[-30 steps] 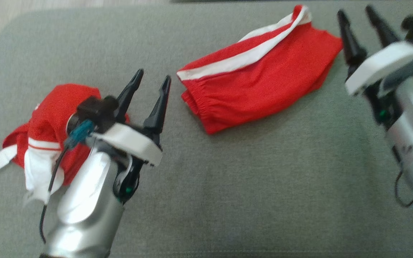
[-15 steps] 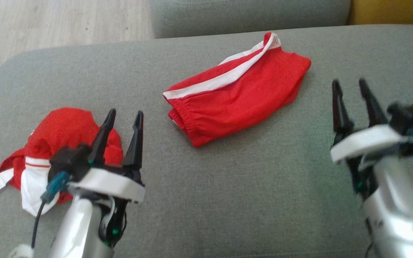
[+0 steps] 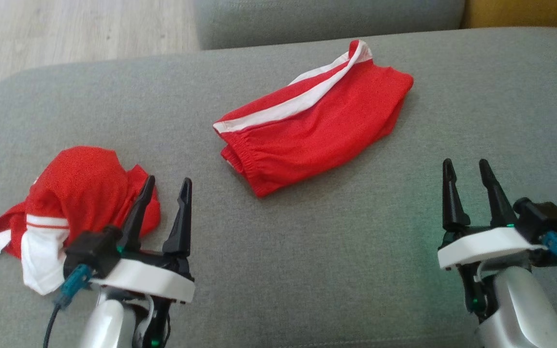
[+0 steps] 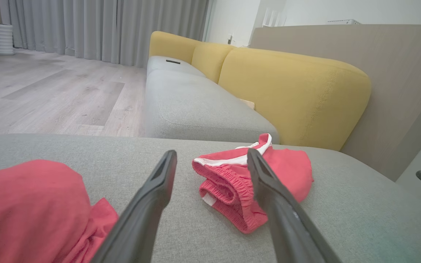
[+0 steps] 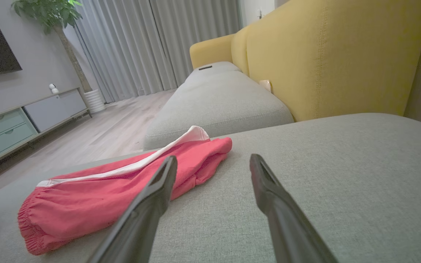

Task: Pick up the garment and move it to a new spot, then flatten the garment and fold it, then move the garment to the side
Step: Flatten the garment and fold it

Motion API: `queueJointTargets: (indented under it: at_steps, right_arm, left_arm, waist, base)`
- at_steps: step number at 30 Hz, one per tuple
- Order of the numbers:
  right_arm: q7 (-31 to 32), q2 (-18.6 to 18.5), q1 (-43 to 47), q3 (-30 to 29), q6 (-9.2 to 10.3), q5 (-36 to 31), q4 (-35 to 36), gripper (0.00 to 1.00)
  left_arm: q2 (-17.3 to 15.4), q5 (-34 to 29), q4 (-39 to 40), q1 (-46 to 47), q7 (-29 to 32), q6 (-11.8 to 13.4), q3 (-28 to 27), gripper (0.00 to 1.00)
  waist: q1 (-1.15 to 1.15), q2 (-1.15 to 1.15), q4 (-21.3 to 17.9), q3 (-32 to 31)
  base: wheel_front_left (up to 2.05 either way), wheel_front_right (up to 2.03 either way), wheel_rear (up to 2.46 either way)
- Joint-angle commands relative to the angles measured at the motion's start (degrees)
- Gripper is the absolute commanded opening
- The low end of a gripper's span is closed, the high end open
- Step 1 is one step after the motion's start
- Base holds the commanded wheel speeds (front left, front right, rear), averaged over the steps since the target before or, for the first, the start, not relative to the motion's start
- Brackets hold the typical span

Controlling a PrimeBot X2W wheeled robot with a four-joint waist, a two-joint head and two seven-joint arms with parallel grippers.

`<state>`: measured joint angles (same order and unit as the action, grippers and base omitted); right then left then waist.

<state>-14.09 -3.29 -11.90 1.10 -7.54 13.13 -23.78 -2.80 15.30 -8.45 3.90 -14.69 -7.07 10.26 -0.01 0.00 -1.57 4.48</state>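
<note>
Folded red shorts [image 3: 315, 128] with a white side stripe lie on the grey sofa cushion [image 3: 307, 251], in the middle toward the back. They also show in the left wrist view [image 4: 228, 182] and the right wrist view [image 5: 115, 186]. A second, crumpled red and white garment [image 3: 73, 205] sits at the cushion's left [image 4: 31, 208]. My left gripper [image 3: 167, 186] is open and holds nothing, its fingers just right of the crumpled garment. My right gripper [image 3: 464, 166] is open at the lower right, well clear of the shorts, nothing between its fingers.
A wooden floor [image 3: 75, 29] lies beyond the cushion's far left edge. Another grey seat cushion [image 3: 327, 17] adjoins at the back, with a yellow backrest [image 4: 291, 91] to the right. A TV cabinet [image 5: 24, 117] and curtains [image 5: 148, 44] stand across the room.
Both arms have drawn back toward me and away from the shorts, staying open. The head camera has tilted, so the whole scene sits differently in view.
</note>
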Motion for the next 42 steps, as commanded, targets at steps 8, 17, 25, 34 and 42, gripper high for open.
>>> queueJointTargets:
  at_steps: [8,17,25,34,42]
  right_arm:
    - [5.1,0.4,-7.6,-3.0,0.05,0.6,-0.5,1.00]
    - [10.8,0.4,-20.8,-11.2,0.05,-1.5,-10.9,1.00]
    - [14.6,0.4,-31.5,-25.5,0.05,-9.2,-24.0,1.00]
    - [19.4,0.4,-36.4,-37.2,0.05,-18.2,-32.0,1.00]
    - [20.4,0.4,-40.5,-39.5,0.05,-18.6,-36.8,1.00]
  left_arm:
    - [-0.1,0.3,2.0,6.1,-0.3,-0.2,0.2,1.00]
    - [-0.1,1.9,0.8,9.0,-0.3,-0.2,3.4,1.00]
    - [-0.1,3.7,0.8,10.7,-0.3,-0.2,6.1,1.00]
    - [-0.1,5.0,1.3,11.2,-0.3,0.5,7.6,1.00]
    - [-0.1,5.6,1.7,12.3,-0.3,0.7,8.3,1.00]
  waist:
    - [0.01,0.00,3.3,5.2]
    - [0.01,0.00,9.3,10.8]
    - [0.01,0.00,15.0,13.3]
    - [0.01,0.00,16.9,14.2]
    - [0.01,0.00,17.3,15.6]
  base:
    - [0.00,0.00,0.00]
    - [0.00,0.00,0.00]
    - [0.00,0.00,0.00]
    - [0.00,0.00,0.00]
    - [0.00,0.00,0.00]
